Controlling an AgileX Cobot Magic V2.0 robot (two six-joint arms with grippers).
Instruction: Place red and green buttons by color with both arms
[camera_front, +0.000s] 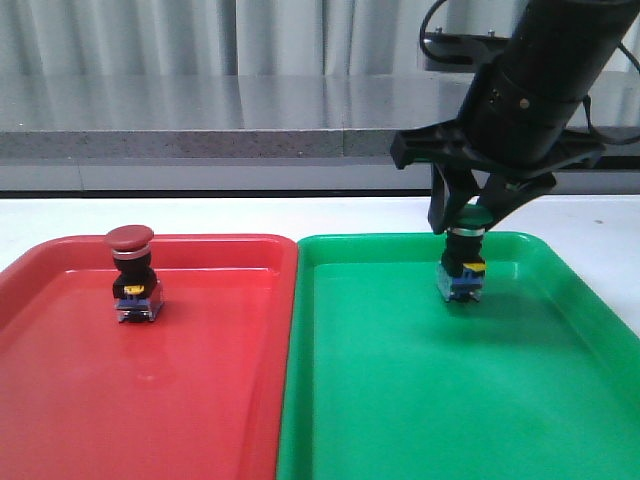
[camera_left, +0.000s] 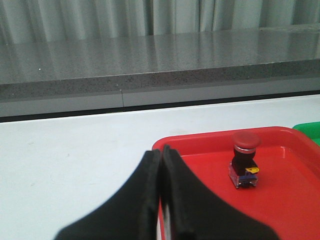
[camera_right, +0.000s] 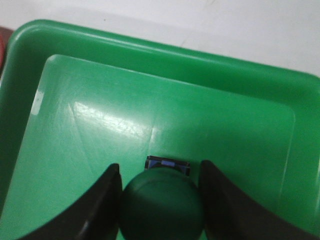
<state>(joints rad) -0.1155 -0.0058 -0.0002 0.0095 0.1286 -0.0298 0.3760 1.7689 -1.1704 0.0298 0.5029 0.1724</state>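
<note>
The red button (camera_front: 132, 270) stands upright on the red tray (camera_front: 150, 410), toward its far left; it also shows in the left wrist view (camera_left: 244, 160). The green button (camera_front: 463, 268) hangs in my right gripper just above the green tray (camera_front: 400, 400), toward its far side. My right gripper (camera_front: 468, 215) reaches down over it, with a finger against each side of the dark green cap (camera_right: 161, 205). My left gripper (camera_left: 161, 152) is shut and empty, drawn back near the red tray's left corner (camera_left: 165, 145). It is out of the front view.
The two trays lie side by side on the white table (camera_front: 590, 215). A grey stone ledge (camera_front: 200, 110) runs along the back. A corner of the green tray (camera_left: 310, 127) shows in the left wrist view.
</note>
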